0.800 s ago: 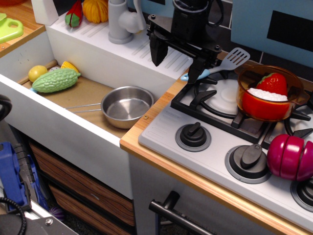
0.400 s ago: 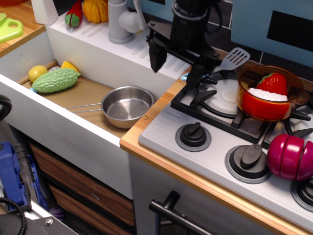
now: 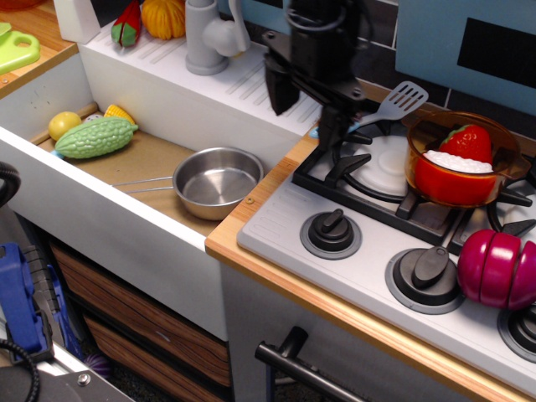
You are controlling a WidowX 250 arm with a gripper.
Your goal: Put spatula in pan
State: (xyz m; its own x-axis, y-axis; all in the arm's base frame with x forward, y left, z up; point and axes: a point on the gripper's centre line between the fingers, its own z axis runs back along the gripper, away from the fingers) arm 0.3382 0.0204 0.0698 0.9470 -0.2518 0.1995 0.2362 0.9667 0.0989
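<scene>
Glossy black arm, boxy black tool with two blunt, thick fingers.

An orange pot stands on the stove's back grate, holding a red piece topped with white and a strawberry. A magenta sliced vegetable lies on the stove's right front, beside two black knobs. In the sink, a green bitter gourd lies with a lemon and a corn piece just behind it. A grey tap stands on the sink's back ledge, with a pumpkin and a chilli to its left.
</scene>
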